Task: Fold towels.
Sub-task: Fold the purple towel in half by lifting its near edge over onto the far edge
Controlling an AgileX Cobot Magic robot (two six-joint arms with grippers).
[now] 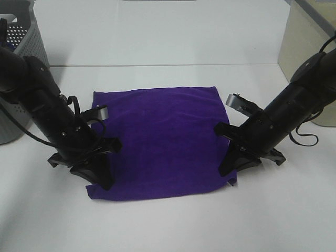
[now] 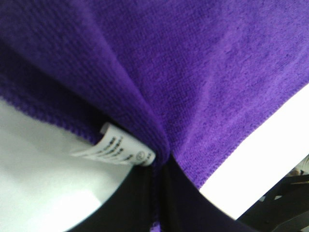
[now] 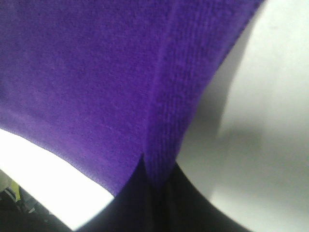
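The deep purple towel [image 1: 163,142] lies spread on the white table. My left gripper [image 1: 102,181] is at its near left corner and is shut on the cloth. The left wrist view shows the towel [image 2: 193,72] pinched into a fold between the black fingers [image 2: 140,203], with the white care tag [image 2: 116,150] beside them. My right gripper [image 1: 229,176] is at the near right corner, shut on the cloth. The right wrist view shows the towel's edge [image 3: 169,121] gathered between the black fingers [image 3: 145,208].
A grey perforated basket [image 1: 18,42] stands at the back left behind my left arm. A beige bin [image 1: 307,47] stands at the back right. The white table [image 1: 168,226] extends in front of the towel.
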